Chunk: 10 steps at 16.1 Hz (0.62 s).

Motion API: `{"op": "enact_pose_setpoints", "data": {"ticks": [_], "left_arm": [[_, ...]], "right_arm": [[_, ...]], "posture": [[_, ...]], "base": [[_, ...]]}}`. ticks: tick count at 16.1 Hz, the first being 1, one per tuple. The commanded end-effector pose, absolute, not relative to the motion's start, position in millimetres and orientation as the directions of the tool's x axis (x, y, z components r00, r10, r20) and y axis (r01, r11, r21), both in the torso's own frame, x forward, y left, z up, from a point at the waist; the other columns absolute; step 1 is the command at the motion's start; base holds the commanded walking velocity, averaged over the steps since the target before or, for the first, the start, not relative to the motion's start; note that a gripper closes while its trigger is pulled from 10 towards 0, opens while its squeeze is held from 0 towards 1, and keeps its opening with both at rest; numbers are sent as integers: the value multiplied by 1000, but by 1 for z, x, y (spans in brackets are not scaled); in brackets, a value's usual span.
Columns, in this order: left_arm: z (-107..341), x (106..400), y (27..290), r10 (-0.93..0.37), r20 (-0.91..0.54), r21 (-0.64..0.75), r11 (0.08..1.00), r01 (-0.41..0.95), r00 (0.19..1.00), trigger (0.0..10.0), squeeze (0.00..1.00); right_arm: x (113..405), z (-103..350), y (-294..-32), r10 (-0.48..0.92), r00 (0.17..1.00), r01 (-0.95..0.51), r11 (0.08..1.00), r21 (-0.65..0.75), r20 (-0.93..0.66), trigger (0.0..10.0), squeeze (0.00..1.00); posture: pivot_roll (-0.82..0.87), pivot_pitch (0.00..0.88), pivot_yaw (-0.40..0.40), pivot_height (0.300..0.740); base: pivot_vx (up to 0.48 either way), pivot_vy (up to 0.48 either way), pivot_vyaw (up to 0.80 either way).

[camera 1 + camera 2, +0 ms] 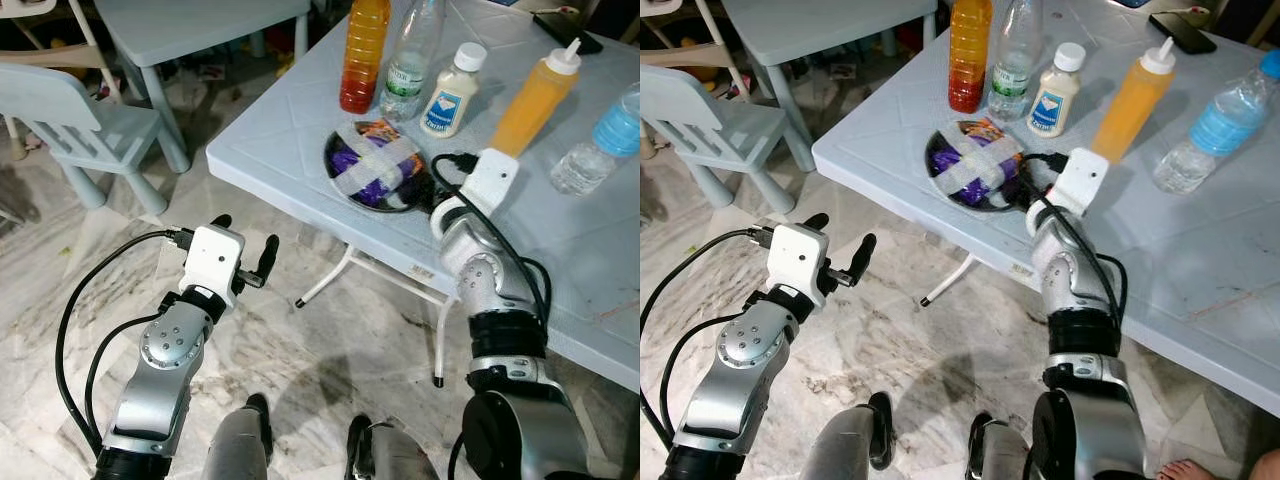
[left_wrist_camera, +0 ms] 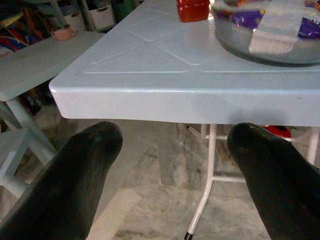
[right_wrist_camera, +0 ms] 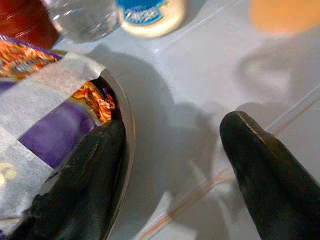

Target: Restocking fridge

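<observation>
- Nearest us, our left pincer point(image 1: 243, 246) hangs over the marble floor point(image 1: 330, 340), short of the tabletop point(image 1: 300, 130) and slightly above its height; its two black fingers point(image 2: 75, 175) are spread wide with nothing between them.
- Our right arm reaches up over the tabletop's near edge, and our right pincer point(image 3: 172, 165) sits at the right rim of the bowl point(image 1: 340, 180). Its fingers are well apart and grip nothing: one finger point(image 3: 85, 175) lies over the bowl's rim, the other rests over bare tabletop beside it.
- The bowl stands on the tabletop just inside the near edge. It holds a purple and orange snack packet point(image 1: 372, 160), and two strips of pale tape point(image 1: 375, 165) cross over it in an X.
- Behind the bowl stands a row of containers: a tall bottle of orange-red drink point(image 1: 362, 55), a clear water bottle point(image 1: 410, 60) just beside it, then a small white-capped jar with a blue label point(image 1: 452, 92).
- Further right, an orange squeeze bottle with a white nozzle point(image 1: 537, 100) stands beyond our right wrist, and a clear bottle with a blue label point(image 1: 600, 140) stands near the right edge of the view.
- Far back on the tabletop lies a dark phone point(image 1: 565, 30).
- Off to our left, a pale blue child's chair point(image 1: 70, 120) and a second small table point(image 1: 190, 30) stand on the floor, apart from the tabletop.
</observation>
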State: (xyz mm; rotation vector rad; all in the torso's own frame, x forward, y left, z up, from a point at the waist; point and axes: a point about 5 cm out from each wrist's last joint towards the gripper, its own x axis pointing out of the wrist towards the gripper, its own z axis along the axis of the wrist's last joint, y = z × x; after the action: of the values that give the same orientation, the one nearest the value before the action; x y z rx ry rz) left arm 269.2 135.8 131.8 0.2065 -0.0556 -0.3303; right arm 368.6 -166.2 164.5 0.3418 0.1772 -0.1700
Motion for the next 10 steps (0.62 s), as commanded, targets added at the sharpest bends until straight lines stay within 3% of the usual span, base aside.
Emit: {"op": "enact_pose_setpoints", "data": {"ticks": [1,4,5,10], "left_arm": [[131,268,136,-331,12,219,922,320,944,10000,0],[132,269,136,-332,14,221,921,321,943,10000,0],[132,270,136,-333,14,220,921,322,943,10000,0],[132,270,134,-335,16,218,921,324,942,10000,0]], "right_arm": [[365,165,-174,-176,967,222,936,272,-185,10000,0],[360,176,-172,-177,981,189,964,186,-78,10000,0],[360,179,-170,-171,984,176,969,175,-46,10000,1000],[358,194,-159,-116,990,101,978,183,76,10000,1000]], "posture": [[152,208,0,740],[146,209,1,740],[146,208,1,740],[147,206,-1,740]], "base": [[0,0,0],[0,0,0],[0,0,0],[0,0,0]]}}
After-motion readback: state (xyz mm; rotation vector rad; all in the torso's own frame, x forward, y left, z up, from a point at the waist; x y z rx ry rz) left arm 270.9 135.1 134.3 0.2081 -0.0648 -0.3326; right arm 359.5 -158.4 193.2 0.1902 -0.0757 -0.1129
